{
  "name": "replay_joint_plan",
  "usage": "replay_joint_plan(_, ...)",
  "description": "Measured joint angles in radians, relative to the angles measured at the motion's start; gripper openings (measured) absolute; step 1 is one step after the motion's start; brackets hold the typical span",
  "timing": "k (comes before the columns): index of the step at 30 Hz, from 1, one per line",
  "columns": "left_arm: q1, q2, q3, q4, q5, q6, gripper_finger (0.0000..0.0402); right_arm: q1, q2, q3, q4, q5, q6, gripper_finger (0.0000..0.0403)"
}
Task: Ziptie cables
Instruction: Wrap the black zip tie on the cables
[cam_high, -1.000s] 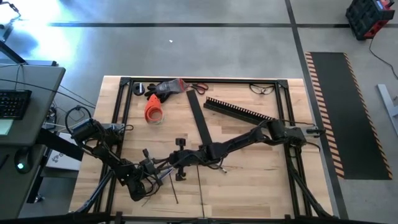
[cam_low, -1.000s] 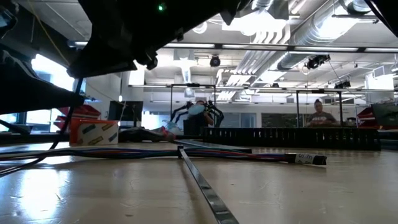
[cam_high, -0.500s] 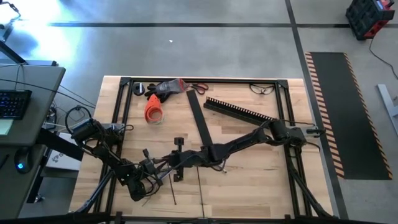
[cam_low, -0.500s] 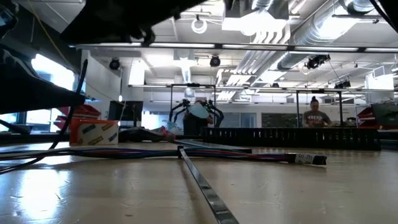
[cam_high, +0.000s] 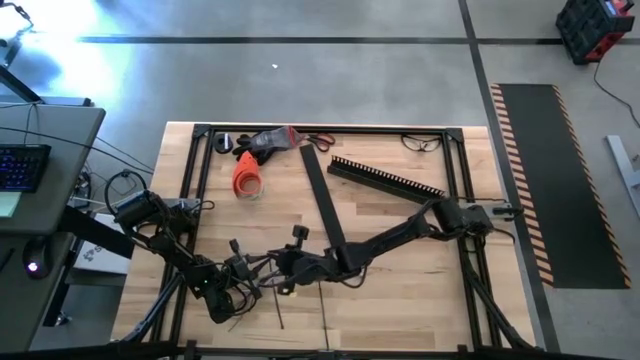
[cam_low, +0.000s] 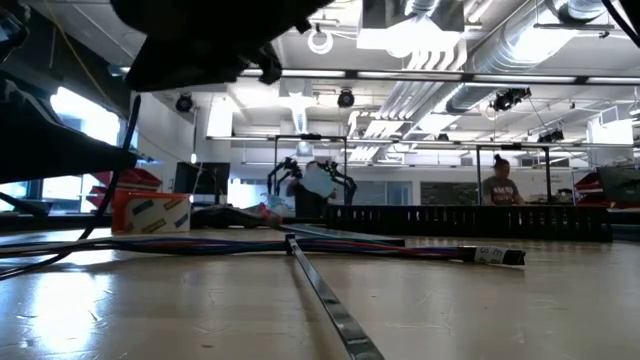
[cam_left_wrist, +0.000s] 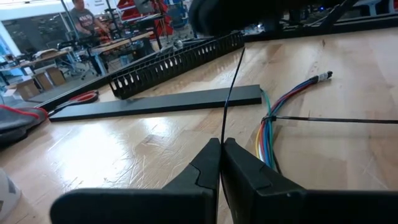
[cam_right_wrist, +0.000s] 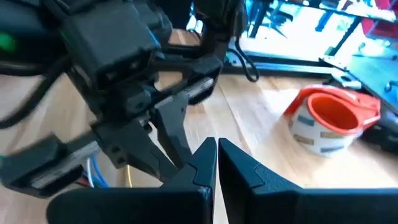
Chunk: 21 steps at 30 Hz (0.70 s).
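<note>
From above, the wooden tabletop (cam_high: 400, 280) carries both arms near its front edge. The left hand (cam_high: 243, 283) sits a little left of the middle, and the right hand (cam_high: 283, 270) reaches across from the right edge to meet it, the two nearly touching. The cables (cam_high: 262, 290) lie between and under them, a thin bunch close to the front edge. A flat black strip (cam_high: 322, 195) runs from the far edge toward the middle, a black slotted channel (cam_high: 385, 177) lies slanted beside it toward the right edge, and an orange cup (cam_high: 246, 176) stands upright near the far-left corner.

At tabletop height, the cables (cam_low: 200, 246) stretch flat across the wood in blue, purple and dark strands, ending in a labelled tip toward the right. A thin black tie (cam_low: 330, 300) crosses them and runs toward the camera. An arm's dark bulk hangs overhead. A person (cam_low: 497, 180) stands in the room far behind.

The left wrist camera shows the left hand (cam_left_wrist: 221, 149) clenched on a thin black strand that rises from between its fingers. The coloured cables (cam_left_wrist: 273, 118) lie just beyond, a black tie looped around them.

The right wrist camera shows the right hand (cam_right_wrist: 216, 149) clenched with nothing visible between its fingers, the left hand (cam_right_wrist: 165, 134) right in front of it, and the orange cup (cam_right_wrist: 329, 121) farther off.
</note>
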<state>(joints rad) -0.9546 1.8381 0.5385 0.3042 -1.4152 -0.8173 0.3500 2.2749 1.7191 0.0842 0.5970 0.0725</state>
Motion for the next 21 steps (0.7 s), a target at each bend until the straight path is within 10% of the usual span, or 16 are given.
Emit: replay_joint_plan(21,-0.002,0.0,0.0,0.006,-0.001,-0.007,0.0,0.06,0.006,0.0,0.086,0.124,-0.175,0.0)
